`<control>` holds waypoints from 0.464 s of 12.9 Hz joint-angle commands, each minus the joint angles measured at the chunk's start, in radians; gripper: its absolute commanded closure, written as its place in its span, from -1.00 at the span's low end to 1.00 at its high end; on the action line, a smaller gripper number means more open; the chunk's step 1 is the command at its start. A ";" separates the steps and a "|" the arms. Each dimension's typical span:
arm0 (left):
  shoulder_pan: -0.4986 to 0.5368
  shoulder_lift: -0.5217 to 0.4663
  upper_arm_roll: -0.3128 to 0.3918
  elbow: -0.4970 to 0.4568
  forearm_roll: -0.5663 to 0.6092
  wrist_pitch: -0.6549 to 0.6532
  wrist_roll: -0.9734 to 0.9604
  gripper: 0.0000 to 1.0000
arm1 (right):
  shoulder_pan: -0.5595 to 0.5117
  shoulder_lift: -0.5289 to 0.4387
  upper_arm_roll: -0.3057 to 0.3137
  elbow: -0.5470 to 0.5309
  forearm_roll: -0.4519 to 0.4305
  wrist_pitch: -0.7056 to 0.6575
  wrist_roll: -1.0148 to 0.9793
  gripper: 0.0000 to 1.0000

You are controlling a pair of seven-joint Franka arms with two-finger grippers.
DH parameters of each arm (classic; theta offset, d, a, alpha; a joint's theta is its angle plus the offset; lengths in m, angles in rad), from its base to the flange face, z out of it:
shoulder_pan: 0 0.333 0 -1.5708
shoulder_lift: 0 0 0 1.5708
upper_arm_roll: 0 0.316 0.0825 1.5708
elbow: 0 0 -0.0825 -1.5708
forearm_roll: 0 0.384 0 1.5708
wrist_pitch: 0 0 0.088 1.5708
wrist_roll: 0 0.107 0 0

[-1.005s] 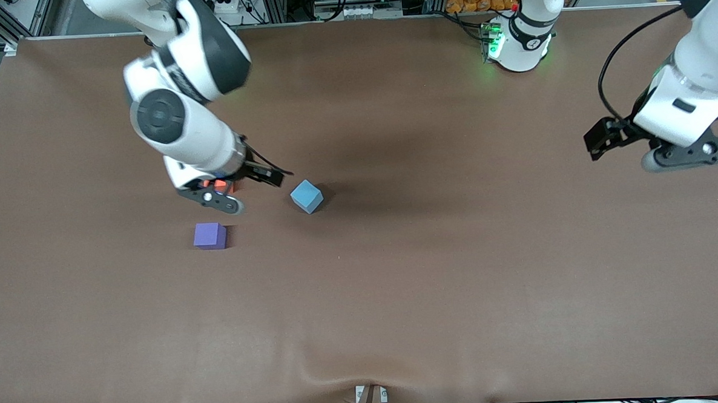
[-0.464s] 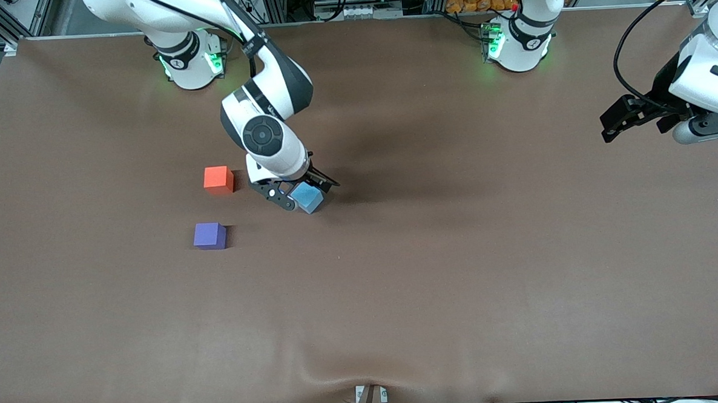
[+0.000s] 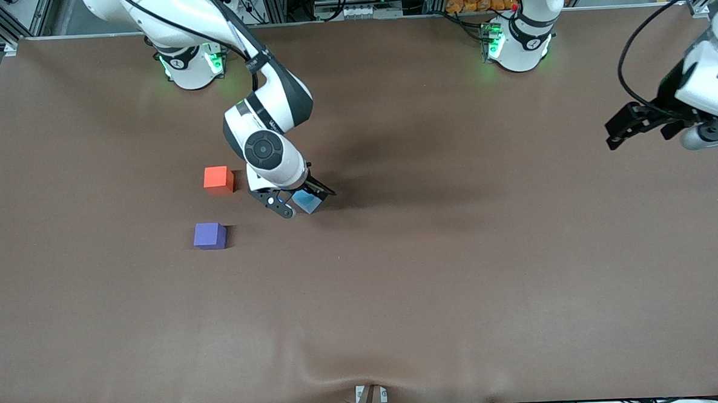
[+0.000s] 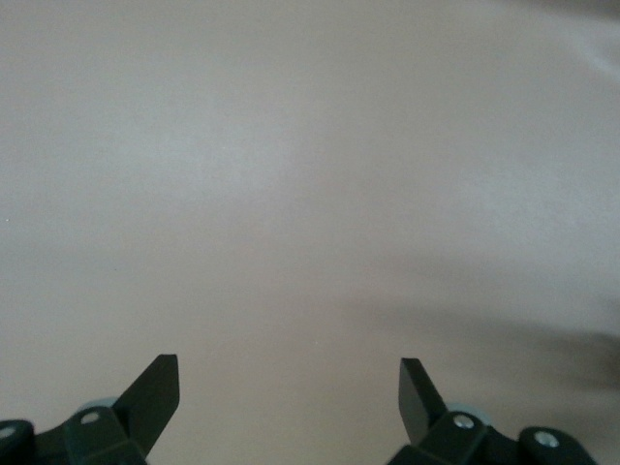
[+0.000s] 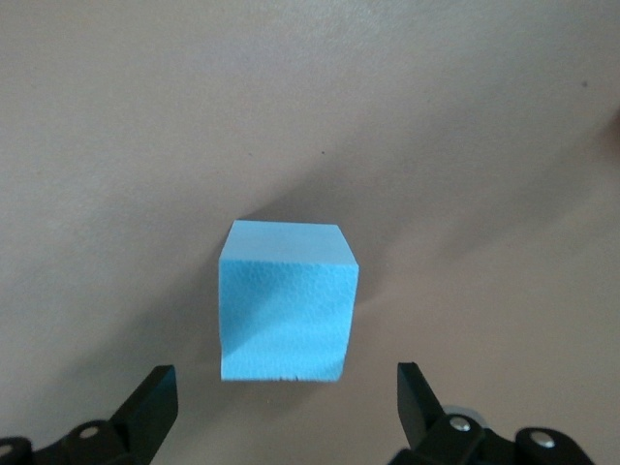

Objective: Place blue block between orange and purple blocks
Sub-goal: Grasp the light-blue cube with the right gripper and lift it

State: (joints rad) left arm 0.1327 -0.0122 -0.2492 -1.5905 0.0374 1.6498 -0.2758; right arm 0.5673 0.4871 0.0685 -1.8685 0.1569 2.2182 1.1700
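The blue block (image 3: 308, 201) sits on the brown table near its middle. My right gripper (image 3: 297, 203) is low over it, open, with a finger on each side; in the right wrist view the blue block (image 5: 288, 302) lies just ahead of the open fingertips (image 5: 155, 392). The orange block (image 3: 218, 178) sits toward the right arm's end of the table, and the purple block (image 3: 209, 236) sits nearer the front camera than it, with a gap between them. My left gripper (image 3: 656, 129) waits open and empty, raised over the left arm's end of the table.
The brown cloth (image 3: 435, 271) covers the whole table and has a small bump at its near edge (image 3: 370, 387). The two arm bases (image 3: 512, 43) stand along the top edge. The left wrist view shows only bare cloth (image 4: 310, 194).
My right gripper swung from over the orange block to the blue block, then sank lower around it. The orange block came into full view. My left gripper moved slightly toward the table's end.
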 commanded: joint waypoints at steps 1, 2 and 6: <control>0.034 -0.009 -0.005 -0.008 -0.013 0.010 0.006 -1.00 | -0.001 0.031 0.008 0.008 0.003 0.035 0.016 -1.00; 0.039 -0.014 -0.005 -0.015 -0.007 0.010 0.015 -1.00 | -0.003 0.039 0.008 0.008 0.004 0.040 0.014 -1.00; 0.057 -0.006 -0.005 -0.013 0.007 0.028 0.030 -1.00 | -0.003 0.061 0.007 0.008 0.001 0.074 0.014 -0.12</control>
State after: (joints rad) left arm 0.1643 -0.0121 -0.2466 -1.5970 0.0379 1.6532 -0.2626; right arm 0.5685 0.5382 0.0702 -1.8684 0.1569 2.2815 1.1700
